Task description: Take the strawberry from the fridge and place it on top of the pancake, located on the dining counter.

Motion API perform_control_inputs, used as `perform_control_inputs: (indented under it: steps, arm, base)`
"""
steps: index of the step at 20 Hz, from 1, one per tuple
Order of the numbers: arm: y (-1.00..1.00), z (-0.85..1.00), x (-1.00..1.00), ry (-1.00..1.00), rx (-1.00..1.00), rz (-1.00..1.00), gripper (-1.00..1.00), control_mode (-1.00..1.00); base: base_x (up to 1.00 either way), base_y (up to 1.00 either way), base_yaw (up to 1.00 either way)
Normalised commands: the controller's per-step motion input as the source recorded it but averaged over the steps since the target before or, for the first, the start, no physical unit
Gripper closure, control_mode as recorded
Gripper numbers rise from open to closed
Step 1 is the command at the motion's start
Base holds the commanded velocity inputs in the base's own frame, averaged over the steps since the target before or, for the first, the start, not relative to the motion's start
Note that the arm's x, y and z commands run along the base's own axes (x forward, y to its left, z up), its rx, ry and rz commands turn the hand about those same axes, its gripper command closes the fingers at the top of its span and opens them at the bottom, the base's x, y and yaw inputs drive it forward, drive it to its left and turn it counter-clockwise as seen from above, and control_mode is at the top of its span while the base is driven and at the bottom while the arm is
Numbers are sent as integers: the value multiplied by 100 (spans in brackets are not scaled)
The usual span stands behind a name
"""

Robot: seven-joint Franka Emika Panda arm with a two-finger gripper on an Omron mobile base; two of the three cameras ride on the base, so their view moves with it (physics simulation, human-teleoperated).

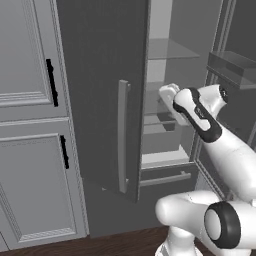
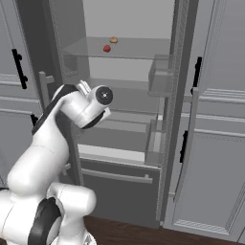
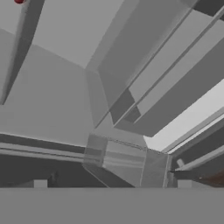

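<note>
So the fridge (image 2: 128,19) is standing wide open in front of me, both doors swung out. The strawberry (image 2: 106,48) is sitting on the top glass shelf (image 2: 139,49), just beside a small tan-orange roundish thing (image 2: 113,40) that's a bit further back. My arm is reaching toward the fridge, at about the height of that shelf. My fingers (image 3: 112,186) are spread wide open with nothing between them, and the strawberry peeks in at the top-left corner of my hand view.

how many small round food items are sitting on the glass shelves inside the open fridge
2, both on the upper glass shelf: the dark-red strawberry and a tan-orange roundish item just behind it. Lower shelves are partly hidden by the arm.
</note>
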Motion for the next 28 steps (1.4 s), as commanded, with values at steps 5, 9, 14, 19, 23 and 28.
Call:
perform_control_inputs:
  steps: [5,9,14,19,23,28]
  arm:
    - [2,-5,61,0,11,3,-100,-100]
    - [0,-6,46,0,10,6,-100,-100]
    - [7,-7,57,0,9,7,-100,-100]
    - [24,-18,54,0,8,9,-100,-100]
    - [38,-23,26,0,5,11,-100,-100]
    - [61,-12,2,0,1,14,-100,-100]
  base:
    - [0,0,0]
    - [0,0,0]
    - [0,0,0]
    - [0,0,0]
    - [0,0,0]
    - [0,0,0]
